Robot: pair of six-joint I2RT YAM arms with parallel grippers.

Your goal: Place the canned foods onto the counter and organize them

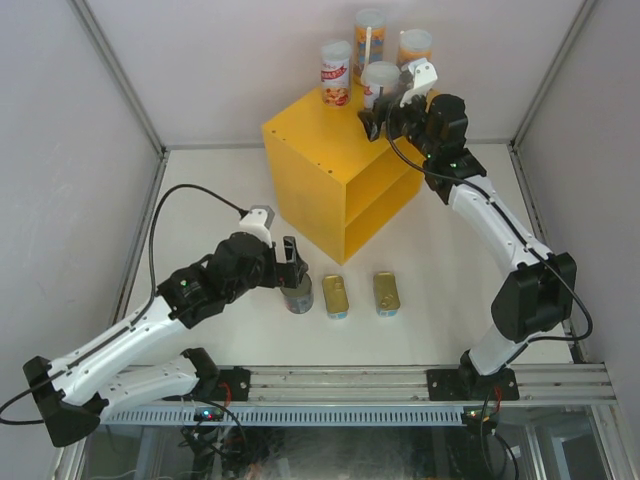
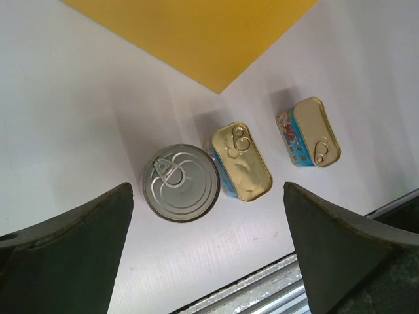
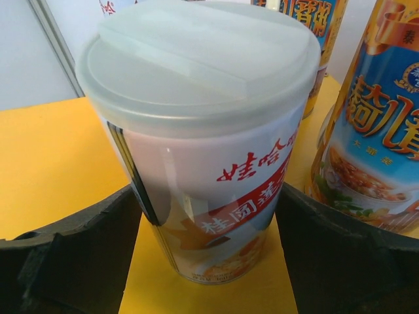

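Four tall cans stand on the flat top of the yellow counter. My right gripper is opening around the front one, a white-lidded can with red writing. It stands upright on the yellow top, with both fingers at its lower sides. My left gripper is open and empty just above the dark round tin. In the left wrist view the tin lies ahead of the fingertips. Two flat gold-topped tins lie to its right on the white table.
The other tall cans stand close behind and beside the front one; one is right next to my right finger. The counter's open side with its inner shelf faces front right. A metal rail runs along the near table edge.
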